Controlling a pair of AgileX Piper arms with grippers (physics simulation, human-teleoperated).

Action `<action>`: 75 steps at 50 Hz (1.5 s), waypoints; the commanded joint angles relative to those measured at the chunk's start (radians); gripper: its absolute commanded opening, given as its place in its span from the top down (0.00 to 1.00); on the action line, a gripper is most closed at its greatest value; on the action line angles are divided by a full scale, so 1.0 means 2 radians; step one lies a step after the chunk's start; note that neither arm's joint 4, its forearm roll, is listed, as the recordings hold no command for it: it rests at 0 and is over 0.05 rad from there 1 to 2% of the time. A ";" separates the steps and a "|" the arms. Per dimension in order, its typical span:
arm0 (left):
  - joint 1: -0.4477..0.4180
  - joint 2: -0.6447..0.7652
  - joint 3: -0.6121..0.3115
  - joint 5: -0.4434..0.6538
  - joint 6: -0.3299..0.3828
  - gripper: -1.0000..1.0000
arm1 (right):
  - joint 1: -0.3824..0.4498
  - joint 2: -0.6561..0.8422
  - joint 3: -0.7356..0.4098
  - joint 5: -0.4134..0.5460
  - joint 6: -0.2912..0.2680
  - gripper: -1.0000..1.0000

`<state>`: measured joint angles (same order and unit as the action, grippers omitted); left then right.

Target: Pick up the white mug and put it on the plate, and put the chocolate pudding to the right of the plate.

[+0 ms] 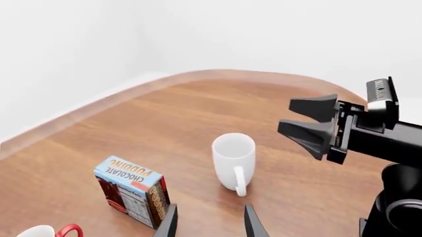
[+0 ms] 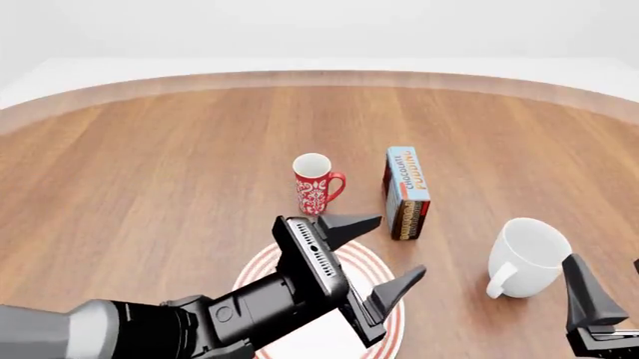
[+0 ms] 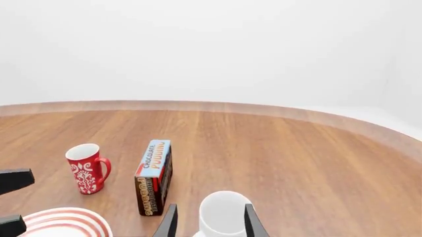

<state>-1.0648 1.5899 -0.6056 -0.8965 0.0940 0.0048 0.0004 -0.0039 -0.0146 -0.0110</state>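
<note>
White mug (image 2: 526, 255), plain and wide, stands upright with loop handle.

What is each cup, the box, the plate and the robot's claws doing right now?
white mug: upright on the table, empty, not held.
red mug: upright on the table, empty.
chocolate pudding: standing on its edge, untouched.
plate: flat on the table, partly hidden by the left arm.
left gripper: open, holding nothing, above the plate.
right gripper: open, near the white mug.

Rounded wooden table (image 2: 150, 164) against plain white surroundings.
</note>
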 commanded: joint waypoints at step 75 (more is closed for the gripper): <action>-0.026 0.176 -0.160 0.034 -0.005 0.00 | -0.001 0.000 0.000 0.001 0.005 0.00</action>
<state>-1.1143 1.9095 -0.8863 -0.8420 0.0869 0.0022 0.0003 -0.0045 -0.0118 0.0007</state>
